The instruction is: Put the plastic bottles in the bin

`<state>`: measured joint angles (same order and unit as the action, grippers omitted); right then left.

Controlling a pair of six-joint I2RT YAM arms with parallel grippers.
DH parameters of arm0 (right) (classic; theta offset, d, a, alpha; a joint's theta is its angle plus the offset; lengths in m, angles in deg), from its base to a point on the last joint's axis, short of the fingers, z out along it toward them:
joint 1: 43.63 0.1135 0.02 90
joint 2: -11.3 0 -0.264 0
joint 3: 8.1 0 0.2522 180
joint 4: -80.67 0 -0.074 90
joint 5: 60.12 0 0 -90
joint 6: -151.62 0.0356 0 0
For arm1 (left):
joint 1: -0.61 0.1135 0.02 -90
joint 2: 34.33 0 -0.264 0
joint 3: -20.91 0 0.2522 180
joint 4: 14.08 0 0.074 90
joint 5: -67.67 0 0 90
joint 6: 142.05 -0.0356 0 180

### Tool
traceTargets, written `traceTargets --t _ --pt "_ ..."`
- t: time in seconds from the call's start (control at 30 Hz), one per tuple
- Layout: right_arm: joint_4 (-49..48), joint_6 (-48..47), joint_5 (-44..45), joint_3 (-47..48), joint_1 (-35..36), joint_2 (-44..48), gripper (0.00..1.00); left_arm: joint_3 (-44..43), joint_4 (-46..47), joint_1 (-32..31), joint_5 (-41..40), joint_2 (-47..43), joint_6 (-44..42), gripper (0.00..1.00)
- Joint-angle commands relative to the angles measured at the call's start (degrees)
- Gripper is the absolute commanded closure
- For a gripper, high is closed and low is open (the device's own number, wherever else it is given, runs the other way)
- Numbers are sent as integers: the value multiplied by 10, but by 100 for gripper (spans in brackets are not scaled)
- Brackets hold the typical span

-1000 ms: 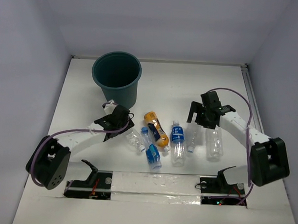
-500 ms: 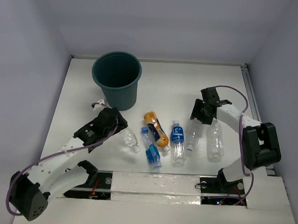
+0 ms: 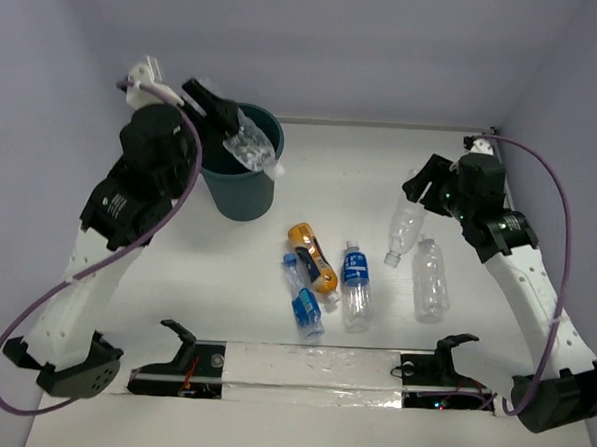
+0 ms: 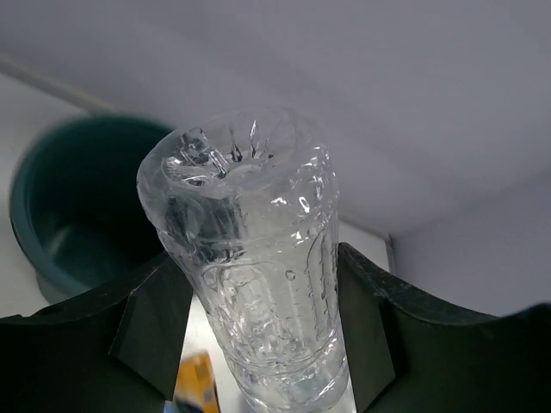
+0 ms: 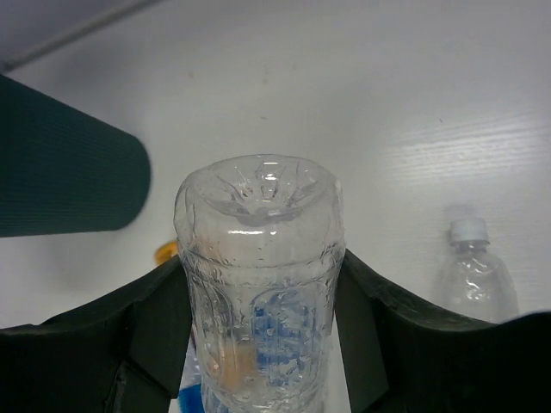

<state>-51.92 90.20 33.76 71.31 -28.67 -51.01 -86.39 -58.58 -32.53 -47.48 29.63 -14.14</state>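
My left gripper (image 3: 231, 125) is raised high and shut on a clear plastic bottle (image 3: 252, 148), which hangs tilted over the near right rim of the dark teal bin (image 3: 242, 189). In the left wrist view this bottle (image 4: 250, 249) fills the space between the fingers (image 4: 151, 323), with the bin (image 4: 77, 206) behind it. My right gripper (image 3: 427, 193) is shut on a second clear bottle (image 3: 406, 221), held above the table at the right. The right wrist view shows that bottle (image 5: 258, 275) pinched between both pads.
On the table lie an orange bottle (image 3: 312, 254), two blue-labelled bottles (image 3: 356, 282) (image 3: 302, 302) and one clear bottle (image 3: 431, 281). The clear one (image 5: 475, 274) shows to the right in the right wrist view. White walls enclose the table on three sides.
The left arm swung up from the table and carried its clear bottle to the bin's rim. The right gripper closed on a clear bottle and lifted it off the table.
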Motion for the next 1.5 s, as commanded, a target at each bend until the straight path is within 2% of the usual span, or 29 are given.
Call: traceTargets --t 0.0,0.13,0.3,0.33,0.4,0.43,0.5,0.63,0.7,0.73,0.77,0.87,0.93,0.97,1.03,1.2,1.3,1.33,1.4,1.43,1.47 --pt "8 21 -61 59 -1 24 43 -96 23 38 -71 98 -103 68" --pt "6 39 -91 103 15 26 42 -148 57 105 -82 171 -145 68" --pt "-24 67 -110 167 31 5 41 -137 114 127 -127 225 -198 66" --pt "-31 72 -113 179 39 -14 41 -133 120 127 -127 228 -203 58" --pt "-45 81 -120 211 54 -40 41 -131 122 127 -121 232 -205 35" --pt "-48 83 -118 249 73 -56 40 -132 118 127 -114 232 -202 17" --pt "-64 88 -109 288 94 -108 40 -135 115 127 -96 218 -194 11" --pt "-85 106 -102 417 140 -209 39 -150 66 127 -29 185 -174 11" --pt "-95 118 -98 465 153 -274 39 -117 42 127 7 135 -151 17" --pt "-97 120 -94 490 158 -297 38 -90 39 127 52 113 -140 22" --pt "-100 123 -85 542 169 -320 38 -58 39 127 72 86 -129 26" --pt "-106 135 -64 639 187 -410 38 133 32 110 151 -19 -73 41" --pt "-114 149 -56 682 194 -473 38 204 21 86 203 -86 -28 48" --pt "-117 152 -42 702 194 -493 38 268 9 74 213 -106 -11 49" --pt "-124 160 -23 756 209 -530 37 329 6 46 248 -161 27 52" --pt "-168 190 39 815 241 -634 37 505 28 -52 300 -236 152 49" --pt "-188 189 61 837 257 -661 33 536 47 -73 316 -231 168 41" --pt "-191 187 61 844 257 -669 24 545 55 -80 326 -226 173 34" --pt "-186 179 57 860 271 -684 14 568 80 -94 330 -209 183 23" --pt "-177 170 55 856 271 -682 4 580 95 -102 334 -203 186 21" --pt "-177 169 55 847 271 -676 1 580 96 -102 337 -196 189 19"
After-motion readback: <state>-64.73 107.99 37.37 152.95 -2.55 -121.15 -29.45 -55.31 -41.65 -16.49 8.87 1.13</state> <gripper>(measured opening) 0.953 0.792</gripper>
